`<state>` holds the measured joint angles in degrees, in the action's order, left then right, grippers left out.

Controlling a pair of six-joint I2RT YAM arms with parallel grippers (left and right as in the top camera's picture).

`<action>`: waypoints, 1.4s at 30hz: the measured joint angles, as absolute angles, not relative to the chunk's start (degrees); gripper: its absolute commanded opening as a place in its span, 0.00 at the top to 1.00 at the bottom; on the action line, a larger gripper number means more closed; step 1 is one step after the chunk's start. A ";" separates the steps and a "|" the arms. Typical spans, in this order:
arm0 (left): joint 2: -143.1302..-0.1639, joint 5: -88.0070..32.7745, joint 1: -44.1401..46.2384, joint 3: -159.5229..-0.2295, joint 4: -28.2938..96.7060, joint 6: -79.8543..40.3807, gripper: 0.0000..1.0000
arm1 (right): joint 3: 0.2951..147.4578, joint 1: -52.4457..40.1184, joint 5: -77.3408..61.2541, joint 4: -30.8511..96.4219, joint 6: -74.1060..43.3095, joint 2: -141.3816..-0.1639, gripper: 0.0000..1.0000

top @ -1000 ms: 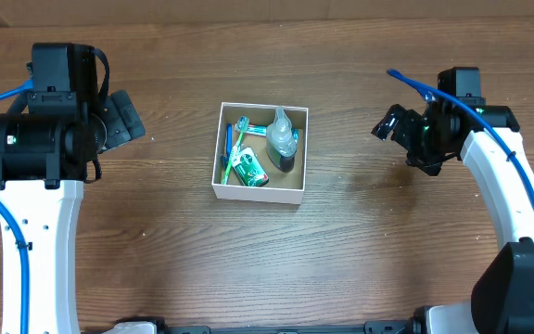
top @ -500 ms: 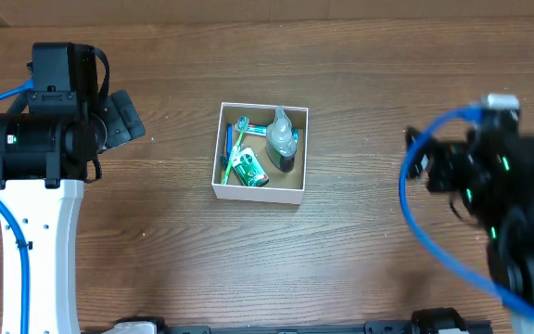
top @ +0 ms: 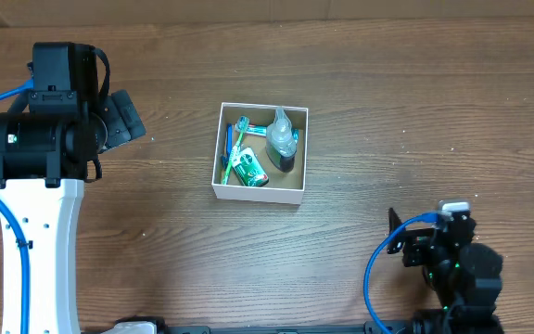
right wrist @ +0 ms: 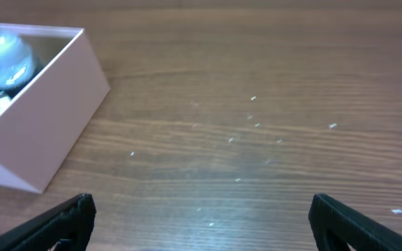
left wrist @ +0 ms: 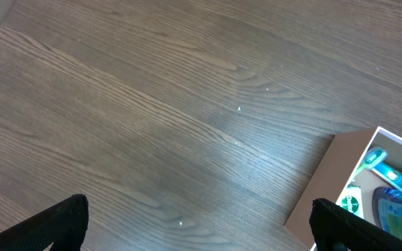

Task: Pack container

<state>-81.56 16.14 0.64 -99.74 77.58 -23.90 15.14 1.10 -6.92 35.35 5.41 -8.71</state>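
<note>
Right gripper (right wrist: 201, 230) has withdrawn to the near edge; container (top: 258, 192) unmoved.

A brown wooden table (top: 369, 102) fills all three views, its grain running from side to side in the overhead view, and the wrist views show a scatter of tiny white specks (right wrist: 253, 98) on its surface. Inside the container (top: 258, 193), a green-and-blue toothbrush (top: 238, 139) lies along the left side with its head toward the far wall, and a green packet (top: 248, 170) sits by the near wall. To their right stands a clear bottle (top: 281, 141), its nozzle pointing up and its dark end down.
</note>
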 measured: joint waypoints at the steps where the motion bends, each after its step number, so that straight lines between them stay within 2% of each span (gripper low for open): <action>1: -81.56 16.12 0.64 -99.74 77.56 -23.90 0.00 | 13.32 1.10 -7.68 34.57 5.45 -7.38 0.00; 7: -81.56 16.12 0.64 -99.74 77.56 -23.90 0.00 | 9.23 1.10 -9.96 31.68 5.61 -1.85 0.00; 27: -81.36 16.14 0.75 -99.70 77.56 -23.90 0.00 | 9.13 1.10 -10.26 31.77 5.61 -1.87 0.00; 31: -74.61 18.33 1.41 -93.86 75.46 -23.64 0.00 | 9.13 1.10 -10.26 31.75 5.58 -1.85 0.00; 35: -59.20 21.06 1.41 -79.64 60.10 -23.44 0.00 | 9.08 1.10 -10.31 31.59 5.58 -1.78 0.00; 36: -54.33 21.37 1.41 -73.71 52.05 -23.11 0.00 | 9.06 1.10 -10.28 31.57 5.63 -1.76 0.00; 39: -42.30 20.32 1.41 -57.63 39.44 -18.83 0.00 | 9.04 1.10 -10.28 31.53 5.65 -1.72 0.00; 42: -32.82 17.15 1.41 -43.03 34.30 -13.10 0.00 | 9.04 1.10 -10.31 31.48 5.65 -1.69 0.00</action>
